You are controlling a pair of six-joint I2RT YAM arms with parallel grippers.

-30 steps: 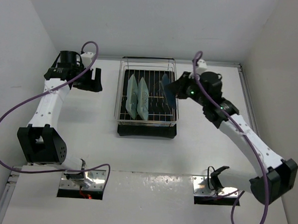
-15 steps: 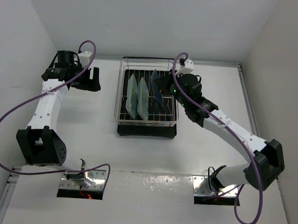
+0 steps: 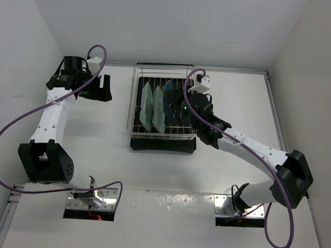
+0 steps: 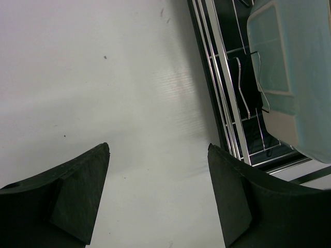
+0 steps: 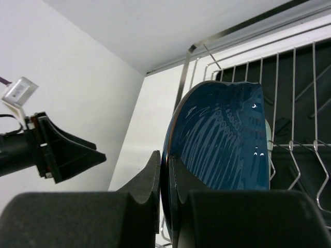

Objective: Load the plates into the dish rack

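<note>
Since a second ago the right gripper [image 3: 180, 104] has carried the blue plate [image 3: 168, 95] leftward, from the rack's [image 3: 162, 136] right edge to its middle. Its fingers [image 5: 150, 178] clamp the plate's rim and hold it on edge, just right of the two mint plates [image 3: 158, 110] standing in the rack's left half. Whether the blue plate sits in a slot cannot be told. The left gripper [image 4: 158, 150] hovers left of the rack, jaws spread and empty.
</note>
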